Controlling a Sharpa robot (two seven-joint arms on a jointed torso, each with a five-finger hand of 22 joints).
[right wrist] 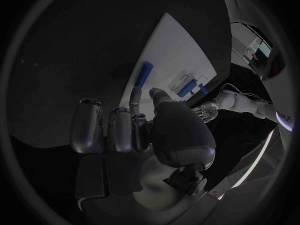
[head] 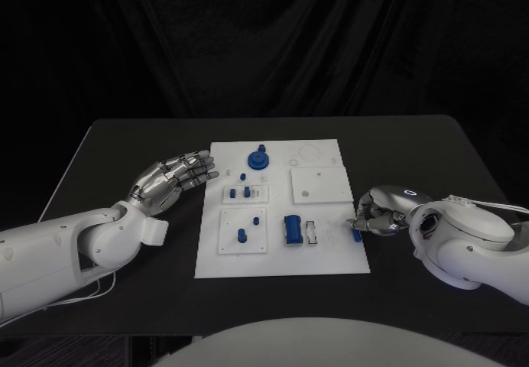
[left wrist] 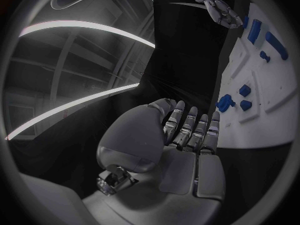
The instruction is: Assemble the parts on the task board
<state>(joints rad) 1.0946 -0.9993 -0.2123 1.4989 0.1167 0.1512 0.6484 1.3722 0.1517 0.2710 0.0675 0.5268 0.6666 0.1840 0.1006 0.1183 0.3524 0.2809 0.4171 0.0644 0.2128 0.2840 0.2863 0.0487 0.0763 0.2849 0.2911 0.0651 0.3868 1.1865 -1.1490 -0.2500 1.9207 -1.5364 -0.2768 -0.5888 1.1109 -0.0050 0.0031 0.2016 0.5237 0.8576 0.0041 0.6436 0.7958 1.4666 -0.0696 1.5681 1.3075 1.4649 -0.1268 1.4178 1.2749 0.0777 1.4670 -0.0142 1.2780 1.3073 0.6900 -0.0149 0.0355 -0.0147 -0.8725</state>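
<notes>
The white task board lies in the middle of the table. A short blue peg lies at its right edge, beside a white slot and a thick blue cylinder. My right hand hovers just over that edge, its fingertips close to the peg and its thumb near them. In the right wrist view the peg lies on the board just beyond the right hand, which holds nothing. My left hand floats beside the board's left edge with its fingers spread and empty.
A round blue knobbed part stands at the board's far side. Two small plates with short blue pegs sit on its left half, and a raised white square on its right. Bare black table surrounds the board.
</notes>
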